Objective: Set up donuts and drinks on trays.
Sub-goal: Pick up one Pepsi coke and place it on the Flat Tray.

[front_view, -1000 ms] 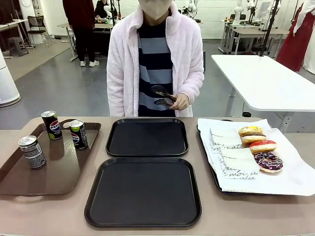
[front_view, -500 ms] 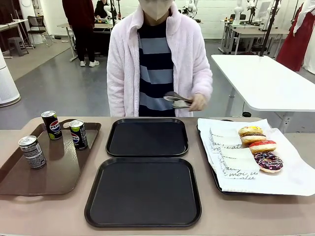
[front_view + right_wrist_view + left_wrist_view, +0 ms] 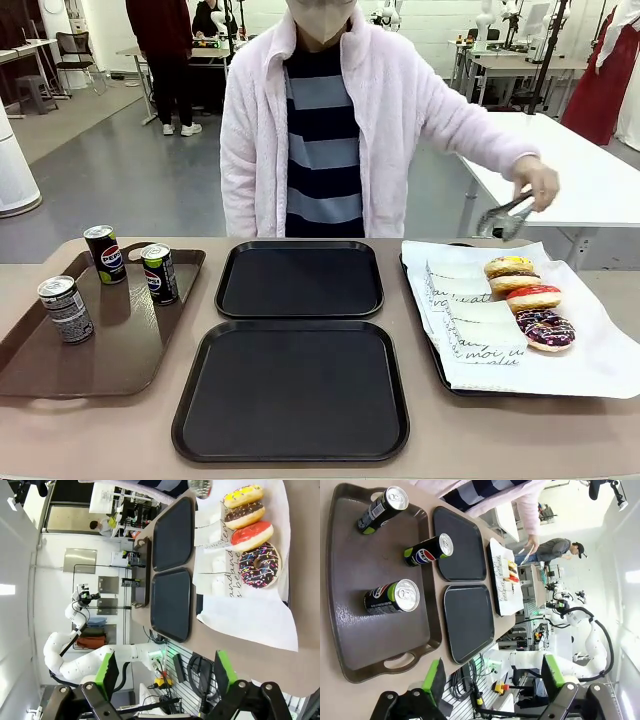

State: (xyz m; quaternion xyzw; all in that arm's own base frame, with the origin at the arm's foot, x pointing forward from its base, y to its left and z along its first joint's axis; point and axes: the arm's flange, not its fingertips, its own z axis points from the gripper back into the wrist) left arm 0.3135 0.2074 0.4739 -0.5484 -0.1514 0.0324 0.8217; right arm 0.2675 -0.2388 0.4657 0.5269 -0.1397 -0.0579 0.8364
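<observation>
The person [image 3: 320,130] wears a pale pink fleece jacket with long sleeves, over a top with wide stripes, dark navy and grey-blue. The left gripper [image 3: 494,677] is black, angular, with bright green pads [image 3: 434,679]. The right gripper [image 3: 165,672] looks alike, with round screws, perhaps pins, at its joints.

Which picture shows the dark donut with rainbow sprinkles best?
The right wrist view: the round dark-glazed donut with coloured sprinkles faces the camera, so its hole and sprinkles are plain. The front view shows it side-on, at the row's near end. In the left wrist view the donuts are too small to tell apart.
</observation>
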